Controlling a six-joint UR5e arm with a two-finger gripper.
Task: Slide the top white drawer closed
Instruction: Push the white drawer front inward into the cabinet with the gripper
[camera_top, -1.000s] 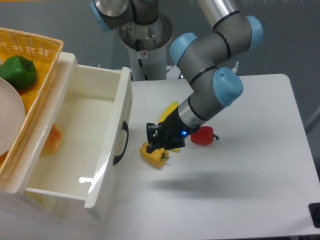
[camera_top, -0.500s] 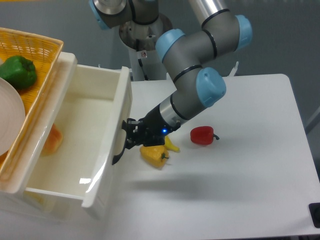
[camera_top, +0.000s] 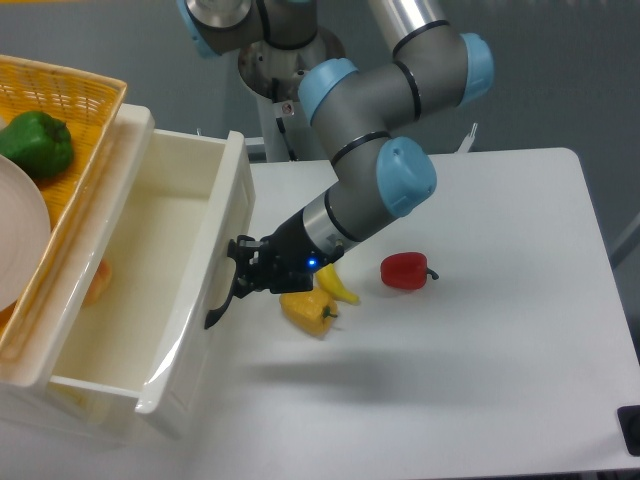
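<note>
At left of frame, the drawer (camera_top: 150, 290) is sitting well open. The gripper (camera_top: 243, 275) is pressing its front beside the handle (camera_top: 222, 297); jaw opening unclear. Pushing squarely, level, avoids jamming.

1. You are looking at a robotics lab or test bench, not a home: the grey-and-blue industrial arm (camera_top: 375, 150) is bolted on a metal pedestal (camera_top: 290, 90) at the table's back edge.
2. The white table (camera_top: 500, 330) stands against a plain grey backdrop, with no household furnishings around it.
3. The props look staged for trials: a toy red pepper (camera_top: 404, 270), yellow pepper (camera_top: 305, 312) and banana (camera_top: 338, 285), a wicker basket (camera_top: 70, 110) and a plastic drawer unit (camera_top: 150, 300).
</note>
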